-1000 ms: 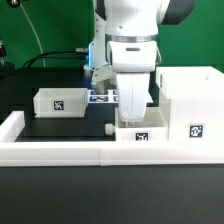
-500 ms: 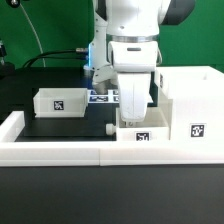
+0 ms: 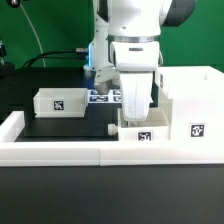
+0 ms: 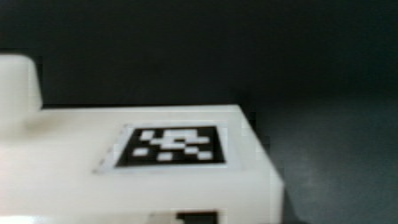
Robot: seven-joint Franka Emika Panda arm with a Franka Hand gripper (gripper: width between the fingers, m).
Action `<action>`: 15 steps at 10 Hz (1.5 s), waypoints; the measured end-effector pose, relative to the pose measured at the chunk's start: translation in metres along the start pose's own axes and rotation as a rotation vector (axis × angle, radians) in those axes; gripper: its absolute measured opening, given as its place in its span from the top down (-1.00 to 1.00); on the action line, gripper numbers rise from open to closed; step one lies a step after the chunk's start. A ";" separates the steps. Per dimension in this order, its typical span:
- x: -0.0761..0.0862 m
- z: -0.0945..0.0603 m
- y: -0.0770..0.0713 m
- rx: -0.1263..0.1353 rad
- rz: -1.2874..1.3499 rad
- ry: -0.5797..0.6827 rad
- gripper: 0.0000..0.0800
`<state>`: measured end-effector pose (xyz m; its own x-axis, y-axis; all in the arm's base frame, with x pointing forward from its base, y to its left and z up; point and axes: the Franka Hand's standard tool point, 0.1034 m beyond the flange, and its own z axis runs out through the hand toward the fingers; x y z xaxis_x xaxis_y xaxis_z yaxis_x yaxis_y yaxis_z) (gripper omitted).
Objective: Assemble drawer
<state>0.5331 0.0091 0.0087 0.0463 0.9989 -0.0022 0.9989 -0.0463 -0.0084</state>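
A small white tray with a square tag stands against the front rail, close beside the tall open casing at the exterior view's right. My gripper reaches straight down into this tray and appears shut on its wall; the fingertips are hidden behind it. In the wrist view the tray's tagged face fills the lower left of the frame at close range, and the fingers do not show clearly. A second small tray stands apart at the exterior view's left.
The long low white border rail runs along the front and up the left side. The marker board lies behind the gripper. The black table top lies between the two trays.
The gripper and the tray under it have shifted slightly toward the casing at the exterior view's right. The left tray has not moved.
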 end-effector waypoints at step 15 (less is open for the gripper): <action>-0.007 -0.007 0.003 -0.013 0.024 -0.003 -0.61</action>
<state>0.5363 0.0024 0.0154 0.0708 0.9975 -0.0053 0.9975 -0.0707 0.0045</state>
